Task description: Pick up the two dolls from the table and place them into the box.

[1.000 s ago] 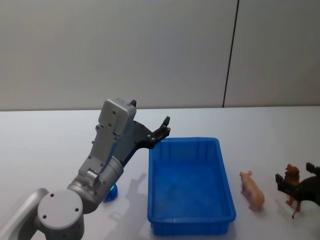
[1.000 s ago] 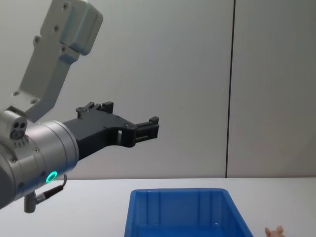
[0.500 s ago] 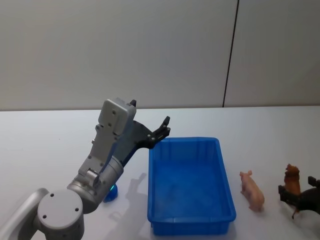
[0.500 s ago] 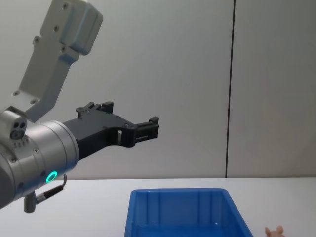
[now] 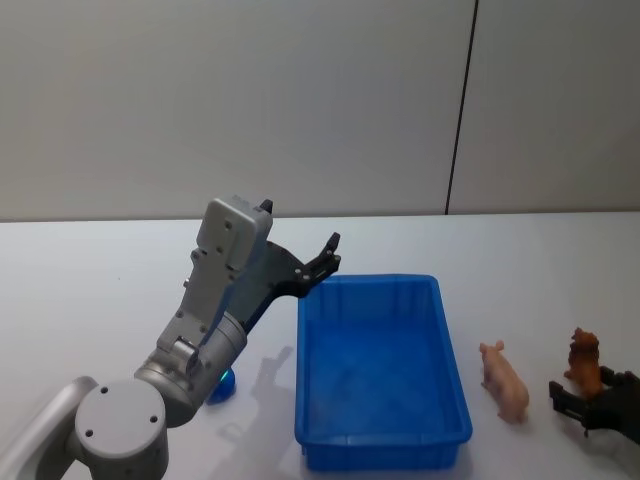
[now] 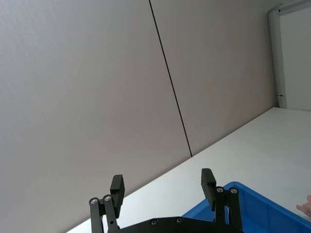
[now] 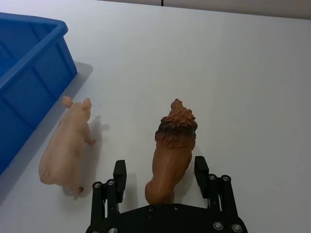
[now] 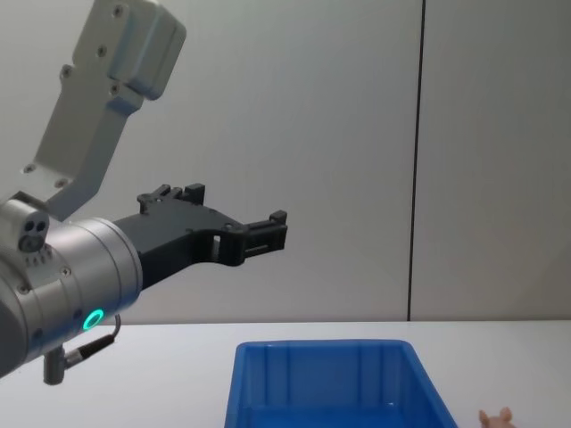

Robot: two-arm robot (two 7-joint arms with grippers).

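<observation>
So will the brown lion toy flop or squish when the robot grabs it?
Probably not: the lion looks moulded and firm, so likely stiff. It is far smaller than the box, so probably light. It stands narrow inside the open right tool, so a bump might tip it. The left tool hovers by the box.

Box [image 5: 383,440] interior clear from above; left gripper [image 5: 332,252] hangs raised by its far-left corner. Pink doll [image 5: 503,382] lies between box and brown doll [image 5: 584,360].
</observation>
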